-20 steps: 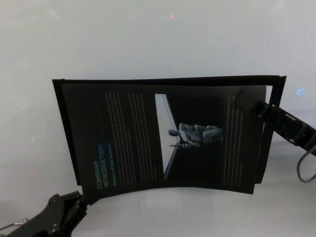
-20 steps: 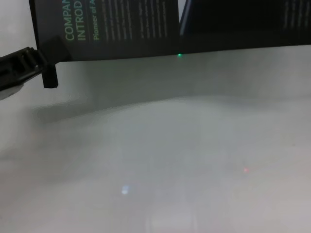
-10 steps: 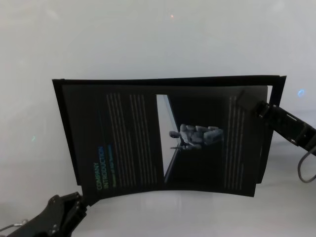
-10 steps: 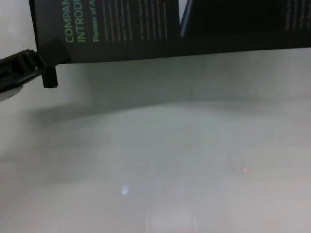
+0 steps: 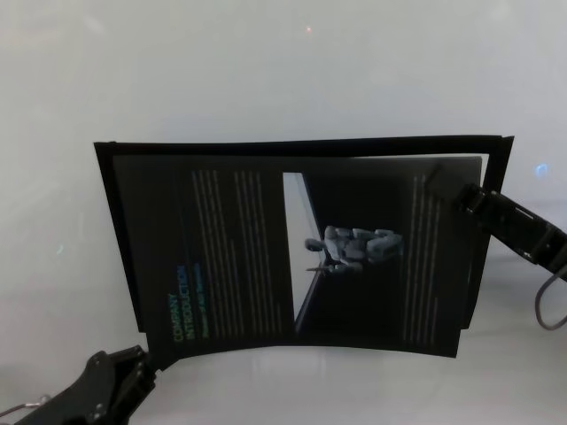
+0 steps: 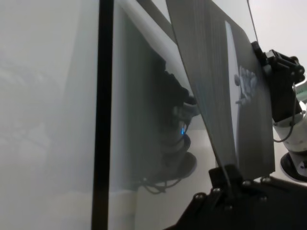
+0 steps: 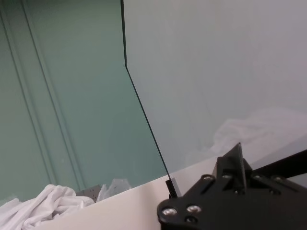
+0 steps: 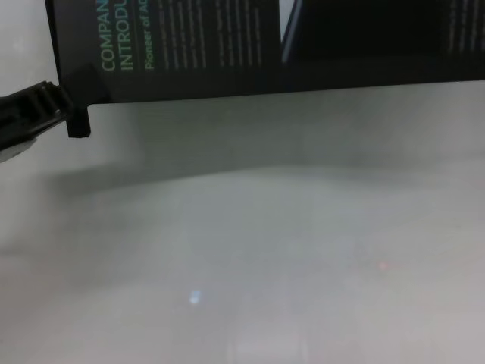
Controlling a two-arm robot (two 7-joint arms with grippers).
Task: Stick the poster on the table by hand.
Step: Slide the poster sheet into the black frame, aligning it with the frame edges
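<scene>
The poster (image 5: pixel 239 257), a black sheet with a teal heading and columns of small text, hangs over the pale table (image 5: pixel 266 71), held at two corners. My left gripper (image 5: pixel 146 359) is shut on its near left corner, beside the heading. My right gripper (image 5: pixel 447 188) is shut on its far right corner. The chest view shows the poster's lower edge (image 8: pixel 212 45) above the table (image 8: pixel 265 250), with the left gripper (image 8: pixel 72 106) pinching the corner. In the left wrist view the sheet (image 6: pixel 216 96) rises curved from my gripper (image 6: pixel 228 177). The right wrist view shows its thin edge (image 7: pixel 144 115).
A dark outline, slightly larger than the poster, shows on the table behind it (image 5: pixel 301 144). A grey cable loop (image 5: pixel 549 305) hangs from my right arm. White cloth (image 7: pixel 43 206) lies beyond the table's edge in the right wrist view.
The poster has drifted slightly toward me and down: its heading and near edge sit lower in the head view. Both grippers keep their hold.
</scene>
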